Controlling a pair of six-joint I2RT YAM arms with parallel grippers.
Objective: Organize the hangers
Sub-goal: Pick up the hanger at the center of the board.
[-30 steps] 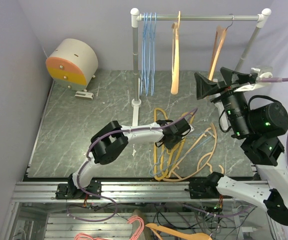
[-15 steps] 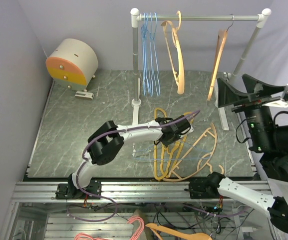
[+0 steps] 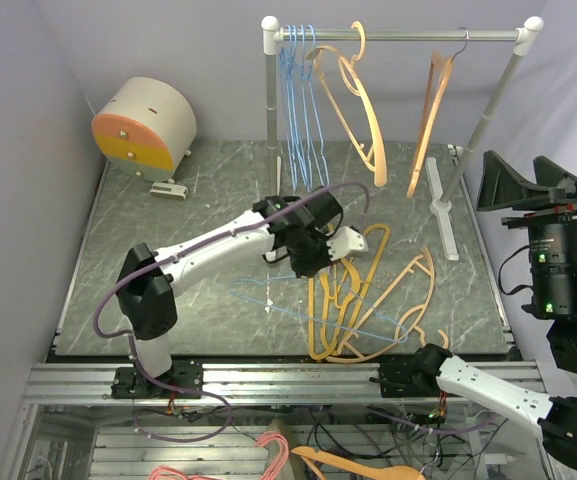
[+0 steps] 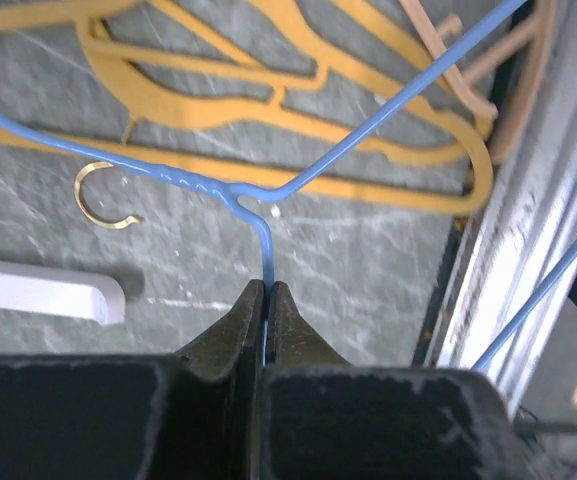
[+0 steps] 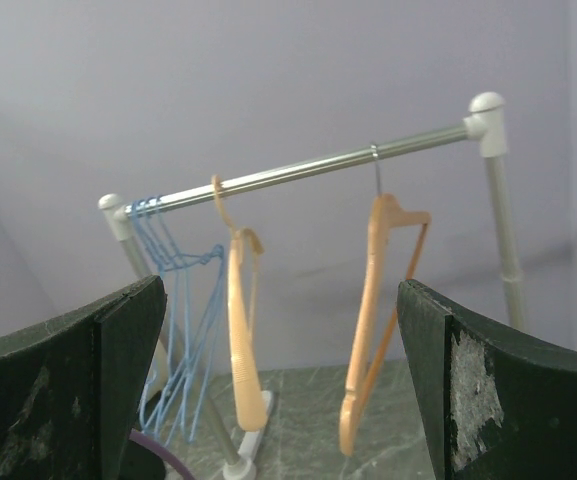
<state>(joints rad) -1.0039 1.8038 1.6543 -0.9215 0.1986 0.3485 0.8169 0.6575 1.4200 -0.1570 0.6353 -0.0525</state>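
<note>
Blue thin wire hanger (image 4: 265,250) is the one in play. The left gripper (image 4: 266,292) is clamped tight on its neck just below the twist, with the shoulders fanning out beyond the fingertips, low over the floor pile. My read is that the step in hand is carrying it to the chrome rail (image 3: 408,35) of the white-posted rack, up and ahead of that gripper. Done: a bunch of blue wire hangers (image 3: 303,110) at the rail's left end, one orange plastic hanger (image 3: 376,160) beside them, and one tan hanger (image 3: 424,140) further right. Left: a tangle of orange and tan triangular hangers (image 3: 320,320) beneath and to the near side of the gripper, all overlapping; can't tell if another blue one is buried in it. Roughly halfway, I'd say. The right gripper (image 5: 280,330) sits high off to the right, jaws spread wide and holding nothing, facing the rail. The surface is a grey-green marbled mat (image 3: 168,240), and the walls are plain pale lilac. A cream-and-orange drum-shaped box (image 3: 145,125) sits far left, well apart from either gripper.
</note>
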